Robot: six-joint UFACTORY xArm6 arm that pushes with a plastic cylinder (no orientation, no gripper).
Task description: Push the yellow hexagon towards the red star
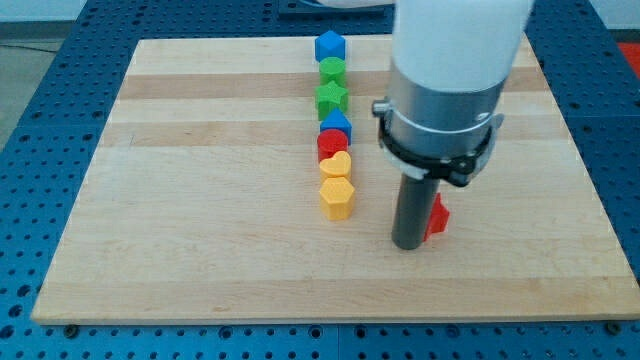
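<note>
Blue perforated metal frames a pale wooden board (200, 200) that fills most of the view. On it stands my tip (408, 244), the lower end of a straight dark rod below a grey and white arm (445, 90); it is a plain rod with nothing to part or close, and it holds nothing. It rests on the wood toward the view's bottom, right of centre.

Touching or just beside my tip, on its right, a small red star-shaped block (437, 216) peeks out, mostly hidden behind the rod.

Taking my tip as the landmark, the yellow hexagon block (337, 198) lies to its left and slightly higher in the view, with a strip of bare wood between them. It is the lowest of a column of seven blocks running toward the view's top: a yellow block of unclear shape (336, 165), a red block (331, 143), a blue block (337, 124), a green star-like block (331, 97), a smaller green block (332, 70) and a blue pentagon-like block (329, 46) near the far edge. Counted: two yellow, two green, two blue, two red including the star.

Left of the column the board is wide and bare to its edge; below my tip bare wood runs to the near edge
</note>
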